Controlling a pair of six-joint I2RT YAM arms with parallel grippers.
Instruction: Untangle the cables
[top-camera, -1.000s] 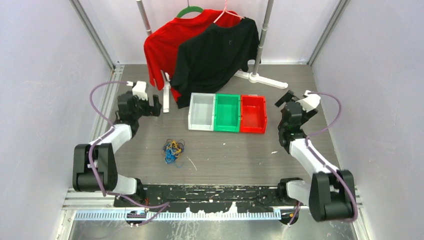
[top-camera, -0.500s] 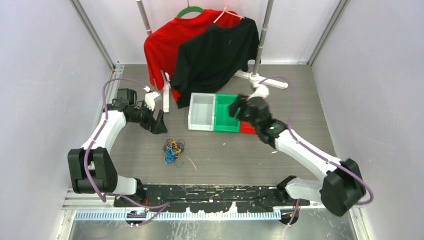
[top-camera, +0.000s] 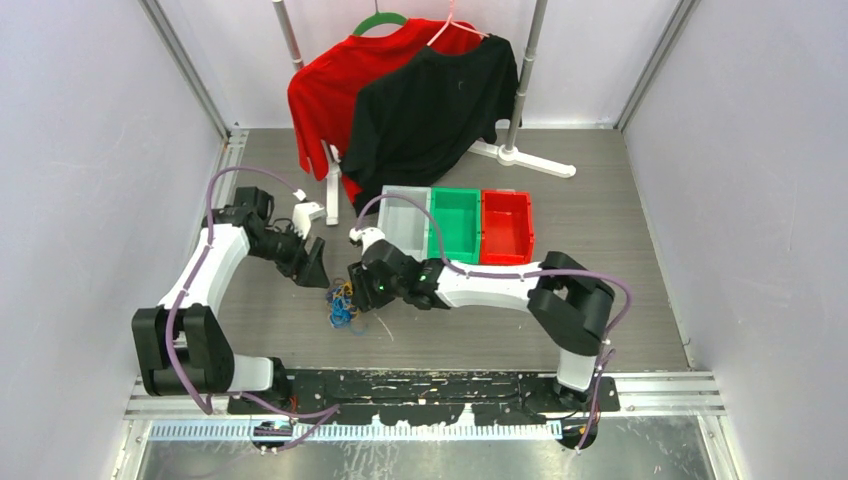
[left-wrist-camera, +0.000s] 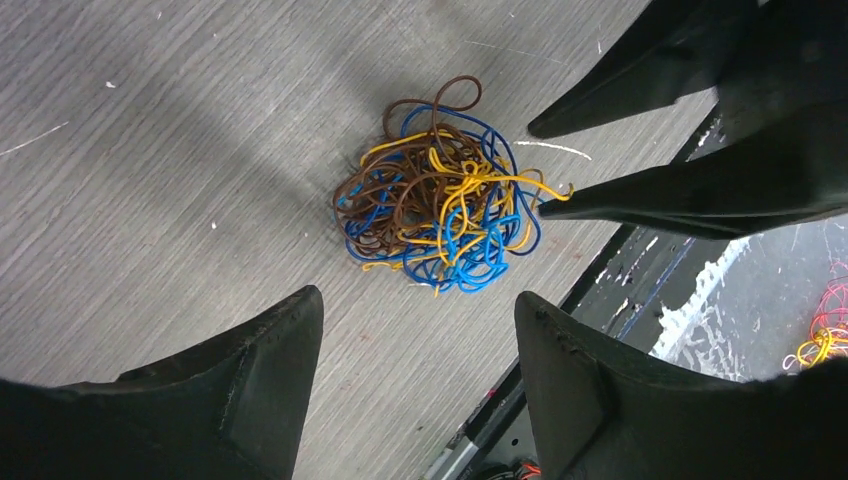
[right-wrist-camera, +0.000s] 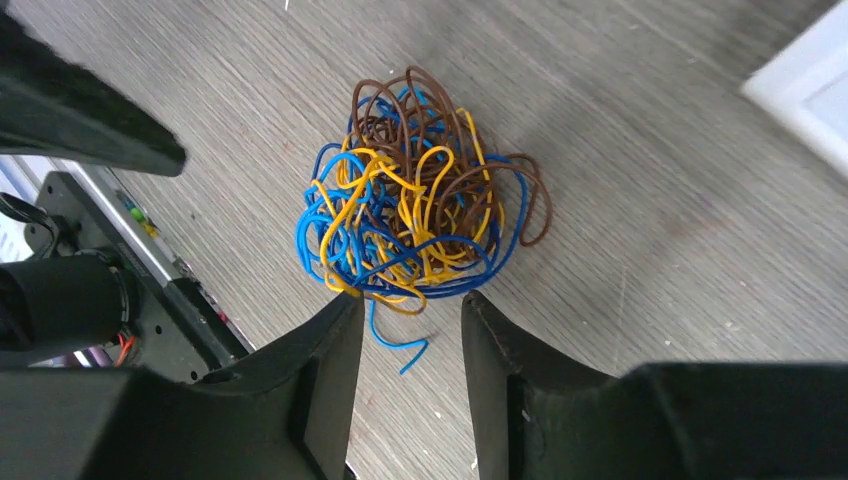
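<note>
Overhead camera looks down from behind; both wrist cameras closely share the cables (left-wrist-camera: 440, 205).

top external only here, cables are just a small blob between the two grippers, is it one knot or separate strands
observer: One knot. On the right wrist view the cables are brown, blue and yellow wires wound into a single ball.
operator: has the right gripper got hold of any
observer: No. The right gripper is open at the ball's edge, with only a loose blue end showing in its gap.
operator: and the left
observer: The left gripper is open too and holds nothing; the ball lies just ahead of it.
</note>
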